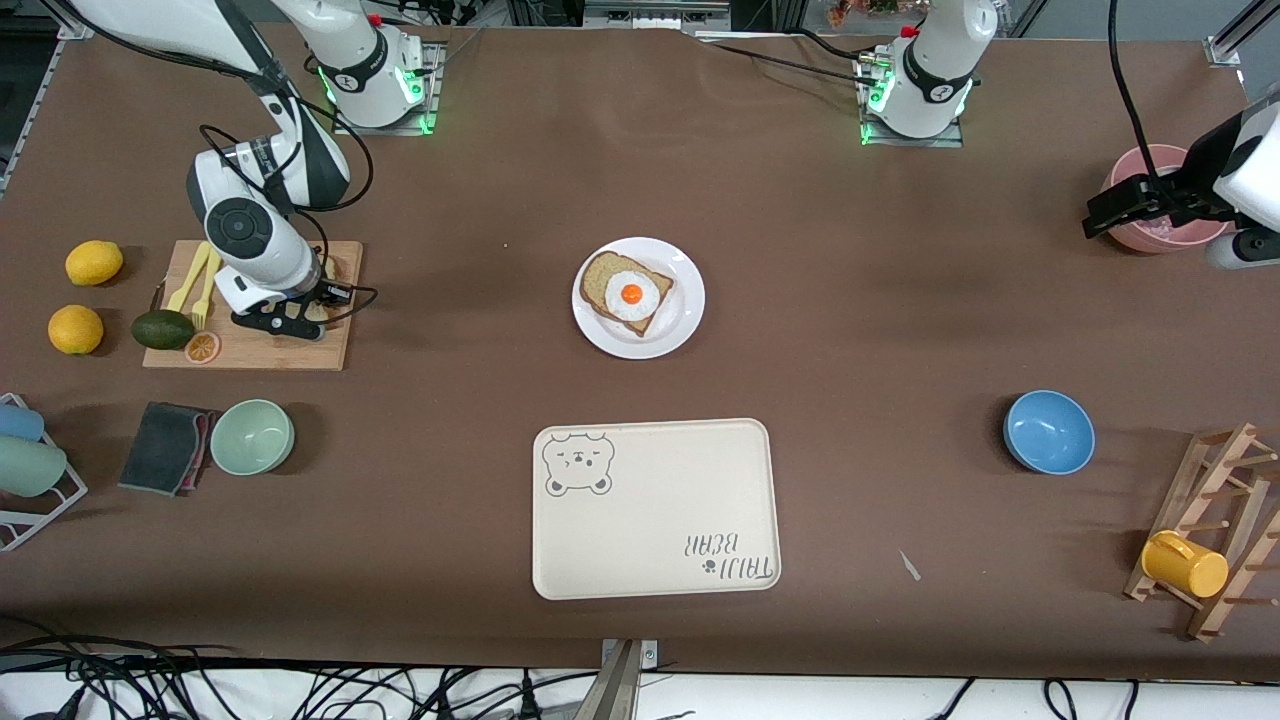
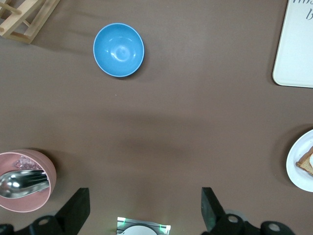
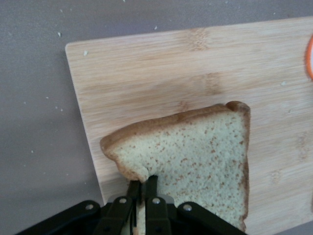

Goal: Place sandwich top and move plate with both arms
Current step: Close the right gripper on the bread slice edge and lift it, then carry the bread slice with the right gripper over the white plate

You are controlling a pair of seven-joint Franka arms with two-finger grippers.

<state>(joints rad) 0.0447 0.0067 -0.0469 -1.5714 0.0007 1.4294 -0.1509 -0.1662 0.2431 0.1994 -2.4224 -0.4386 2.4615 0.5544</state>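
nearest the front camera lies one cream tray (image 1: pixel 655 520) with a bear drawing, and just farther from that camera sits the one white plate (image 1: pixel 683 320) at mid-table, carrying one bread slice topped with one fried egg (image 1: pixel 631 295).

the right gripper (image 3: pixel 143 188) is down on the wooden cutting board (image 3: pixel 161 68), its fingers pinched tight on the edge of the sandwich top (image 3: pixel 195 156), the bare brown slice lying on that board at the right arm's end of the table. the left gripper (image 2: pixel 145 208) hangs spread wide and empty over bare table near the pink bowl (image 1: pixel 1160 200) at the left arm's end; that arm waits.

counted in the front view: two lemons (image 1: pixel 94 262), one avocado (image 1: pixel 162 329), one orange slice (image 1: pixel 202 347), yellow cutlery (image 1: pixel 198 280) on the board, one pale green bowl (image 1: pixel 252 436), one dark cloth (image 1: pixel 165 447), one blue bowl (image 1: pixel 1048 431), one wooden rack (image 1: pixel 1215 530) holding one yellow mug (image 1: pixel 1184 564).

only the right wrist view shows the grip and the sandwich top itself; in the front view the arm covers them. only the left wrist view shows a metal spoon (image 2: pixel 22 182) in the pink bowl, and both separated fingers (image 2: pixel 76 210). only the front view shows both green-lit bases.
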